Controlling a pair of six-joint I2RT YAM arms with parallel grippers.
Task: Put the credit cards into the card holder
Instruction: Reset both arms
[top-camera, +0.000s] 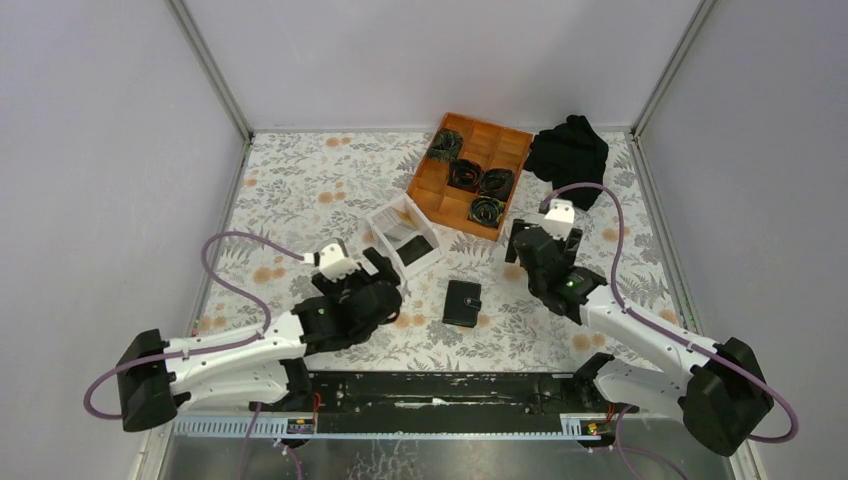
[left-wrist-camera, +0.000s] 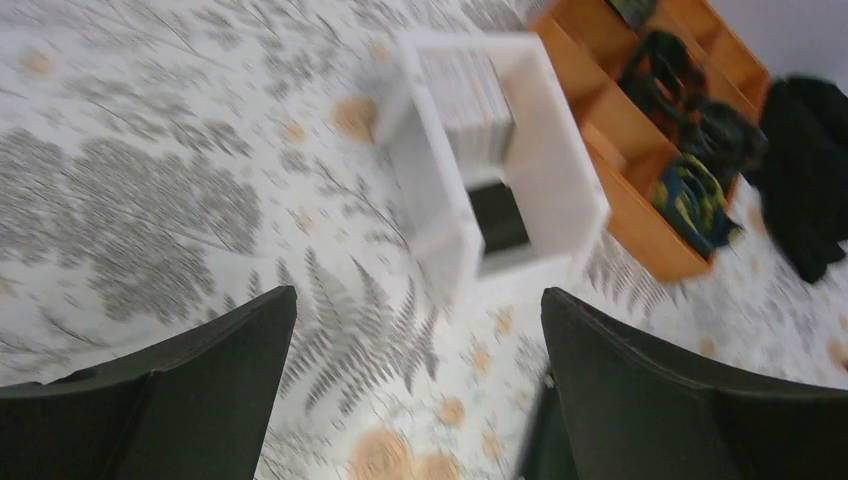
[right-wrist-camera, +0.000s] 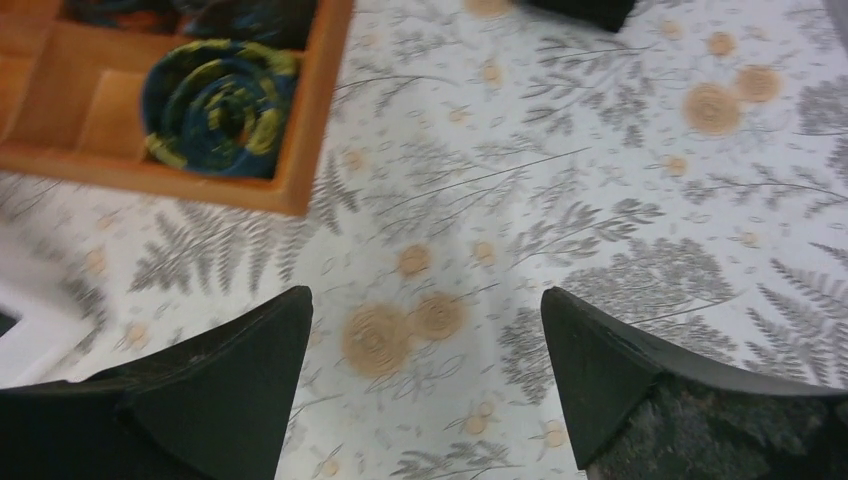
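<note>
From above, the closed card holder (top-camera: 462, 302) lies at lower centre on the counter (top-camera: 300, 190), its long axis running up-down. The left gripper (top-camera: 385, 278) is to its left and the right gripper (top-camera: 522, 243) to its upper right, about equally near; no credit cards show. The left wrist view has wide, empty jaws facing the white box (left-wrist-camera: 430, 180) at upper centre. The right wrist view has equally wide, empty jaws over the counter, the holder out of frame.

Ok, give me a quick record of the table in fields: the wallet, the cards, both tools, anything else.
card holder: black, looks closed, lying flat between the two arms, untouched
credit cards: none visible
left tool: open, empty, pointed toward the white box
right tool: open, empty, near a corner of the orange tray
other: rolled dark items in the tray; black cloth beside it
</note>
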